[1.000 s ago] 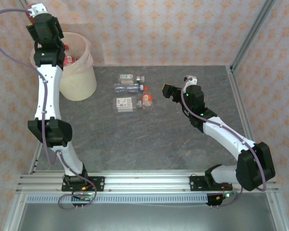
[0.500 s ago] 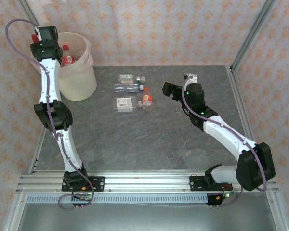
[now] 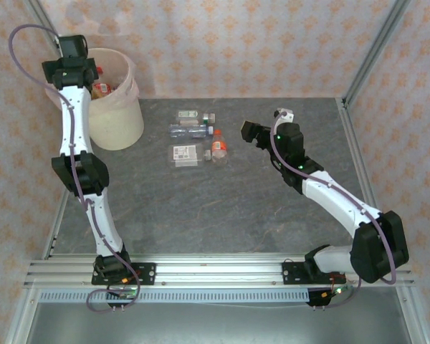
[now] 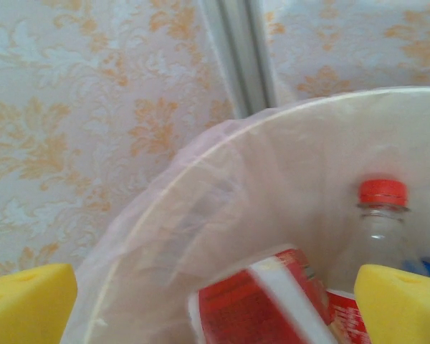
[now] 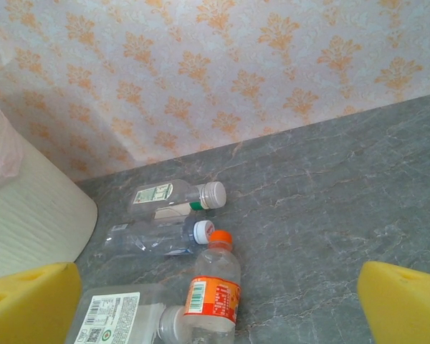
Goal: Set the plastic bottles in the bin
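My left gripper (image 3: 82, 70) hangs open over the left rim of the bin (image 3: 118, 115), a cream bucket lined with a thin pinkish bag (image 4: 201, 208). Between its yellow fingertips (image 4: 29, 301) a red-labelled bottle (image 4: 265, 301) shows blurred and loose inside the bin, beside an upright red-capped bottle (image 4: 382, 208). Several plastic bottles lie on the table: a green-labelled one (image 5: 175, 195), a clear crushed one (image 5: 158, 236), an orange-labelled one (image 5: 215, 290) and a white-labelled one (image 5: 122, 319). My right gripper (image 3: 248, 133) is open and empty, just right of them.
The grey stone-look tabletop (image 3: 222, 201) is bounded by patterned walls and an aluminium post (image 3: 373, 57) at the back right. The bin stands in the back left corner. A metal rail (image 3: 222, 276) runs along the near edge.
The left gripper came down from high above the bin to its left rim and opened. The red-labelled bottle left it and now lies in the bin. The right arm barely moved.
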`<state>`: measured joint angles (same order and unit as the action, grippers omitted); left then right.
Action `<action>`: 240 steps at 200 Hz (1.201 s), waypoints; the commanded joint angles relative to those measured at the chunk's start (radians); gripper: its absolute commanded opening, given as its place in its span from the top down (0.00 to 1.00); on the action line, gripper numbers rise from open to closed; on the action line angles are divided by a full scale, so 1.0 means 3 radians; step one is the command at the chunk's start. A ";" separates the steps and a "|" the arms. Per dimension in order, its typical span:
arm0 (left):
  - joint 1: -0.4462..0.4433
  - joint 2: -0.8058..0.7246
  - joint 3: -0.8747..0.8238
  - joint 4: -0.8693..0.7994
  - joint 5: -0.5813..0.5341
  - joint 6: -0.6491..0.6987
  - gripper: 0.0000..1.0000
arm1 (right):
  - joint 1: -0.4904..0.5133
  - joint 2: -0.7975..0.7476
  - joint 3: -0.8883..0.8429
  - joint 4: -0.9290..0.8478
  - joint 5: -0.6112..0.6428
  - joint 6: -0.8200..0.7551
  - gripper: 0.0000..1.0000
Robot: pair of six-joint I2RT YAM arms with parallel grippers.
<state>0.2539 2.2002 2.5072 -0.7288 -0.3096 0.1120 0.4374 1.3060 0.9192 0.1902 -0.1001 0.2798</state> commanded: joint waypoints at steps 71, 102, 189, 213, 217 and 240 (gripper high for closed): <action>-0.0504 -0.0797 -0.0449 -0.0124 0.1118 -0.0605 0.00 | -0.0002 0.0750 0.0679 -0.0708 -0.0209 -0.0073 0.01; -0.0742 -0.1509 -0.1510 0.0499 0.1252 -0.0929 0.00 | 0.0010 0.1282 0.1081 -0.0911 -0.0588 0.0126 0.03; -0.1283 -0.2552 -0.3330 0.0946 0.1470 -0.1747 0.00 | 0.0273 0.2434 0.2242 -0.2037 -0.0451 0.0358 0.15; -0.1423 -0.2725 -0.3727 0.1113 0.1390 -0.1809 0.00 | 0.0311 0.2625 0.2396 -0.2107 -0.0492 0.0394 0.17; -0.1431 -0.2742 -0.3783 0.1143 0.1411 -0.1834 0.00 | 0.0317 0.2667 0.2424 -0.2124 -0.0522 0.0380 0.17; -0.1438 -0.2814 -0.4008 0.1175 0.1425 -0.1937 0.00 | 0.0361 0.2858 0.2641 -0.2327 -0.0544 0.0304 0.20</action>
<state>-0.1810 1.3979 1.3502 -0.4389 0.1272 -0.4194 0.5320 2.1136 1.6413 -0.4133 -0.2623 0.3733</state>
